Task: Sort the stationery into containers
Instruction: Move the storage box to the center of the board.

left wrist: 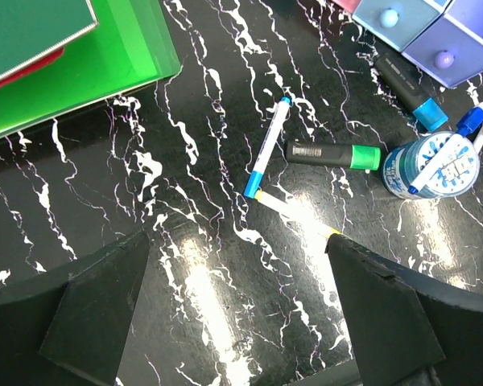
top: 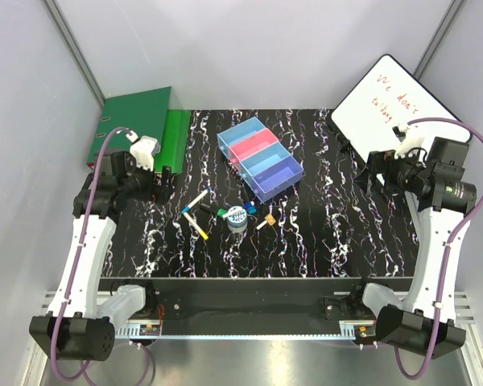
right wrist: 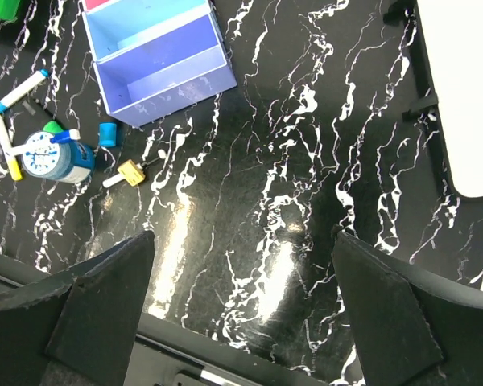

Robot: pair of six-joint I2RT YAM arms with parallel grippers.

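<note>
At centre of worktop (top: 322, 241), stationery (top: 229, 215) lies loose at 7 o'clock of containers (top: 261, 158), none apparently binned, first pick pending; left tool (left wrist: 236, 241) and right tool (right wrist: 243, 235) released, empty; next likely: right tool closes on purple bin's edge.

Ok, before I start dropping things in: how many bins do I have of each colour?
light blue bin: 1
pink bin: 1
blue bin: 1
purple bin: 1
Total: 4, joined in one row.
</note>
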